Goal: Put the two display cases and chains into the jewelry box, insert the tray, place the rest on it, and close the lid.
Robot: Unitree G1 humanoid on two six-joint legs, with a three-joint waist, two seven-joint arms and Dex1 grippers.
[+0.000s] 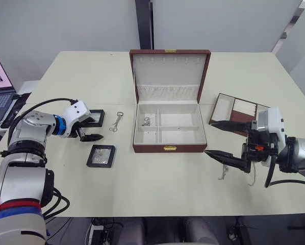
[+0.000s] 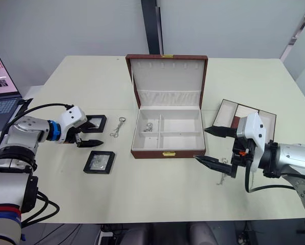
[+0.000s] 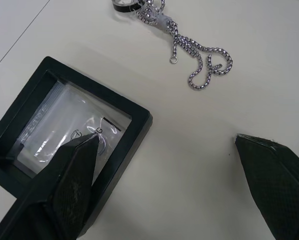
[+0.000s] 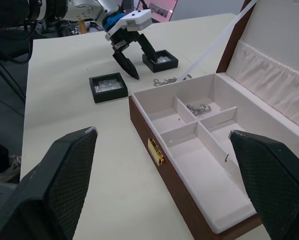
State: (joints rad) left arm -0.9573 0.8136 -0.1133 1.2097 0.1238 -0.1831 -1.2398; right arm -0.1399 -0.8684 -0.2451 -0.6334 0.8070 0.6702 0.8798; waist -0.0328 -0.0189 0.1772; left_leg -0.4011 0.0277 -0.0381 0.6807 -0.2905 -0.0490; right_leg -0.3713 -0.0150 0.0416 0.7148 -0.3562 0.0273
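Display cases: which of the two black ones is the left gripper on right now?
The farther display case, the one beside the loose chain: the open left gripper has one finger over its window. The nearer display case lies apart, untouched.

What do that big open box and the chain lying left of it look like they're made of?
The jewelry box looks like wood or leatherette: matte reddish-brown walls, a brass-coloured clasp, and a cream lining that looks like fabric, gathered in the lid. The chain looks like polished steel or silver: shiny grey metal links.
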